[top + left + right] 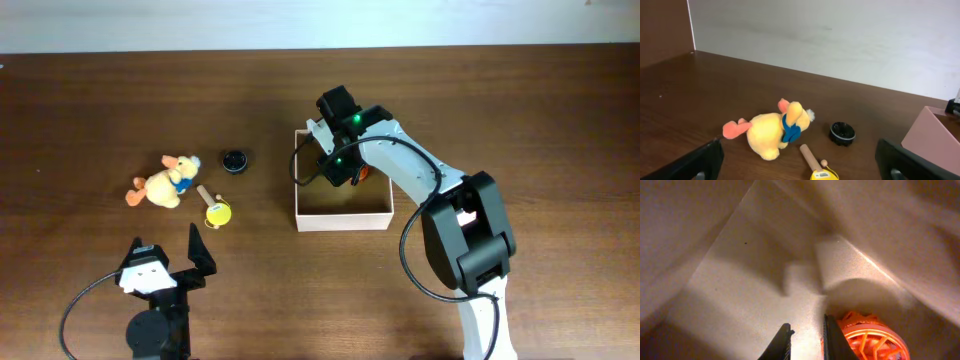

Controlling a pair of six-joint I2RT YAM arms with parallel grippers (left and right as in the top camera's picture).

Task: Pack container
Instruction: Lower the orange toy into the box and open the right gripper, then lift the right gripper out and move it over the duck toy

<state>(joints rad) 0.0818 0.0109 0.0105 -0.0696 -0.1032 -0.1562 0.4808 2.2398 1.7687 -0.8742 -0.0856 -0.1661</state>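
The container (345, 222) is a square shallow box with white walls at the table's middle. My right gripper (340, 165) reaches down inside it. In the right wrist view the right gripper (805, 340) stands over the tan floor of the container (740, 290), shut to a thin gap with nothing between its fingers. An orange spoked wheel (870, 337) lies just outside its right finger, in the box (366, 172). My left gripper (170, 255) stays raised near the front left, wide open and empty (802, 165).
A yellow plush duck (160, 185) (772, 132) lies left of the box. Beside it are a black round cap (234, 160) (842, 133) and a yellow toy with a wooden handle (215, 210) (815, 162), which lies just ahead of the left gripper.
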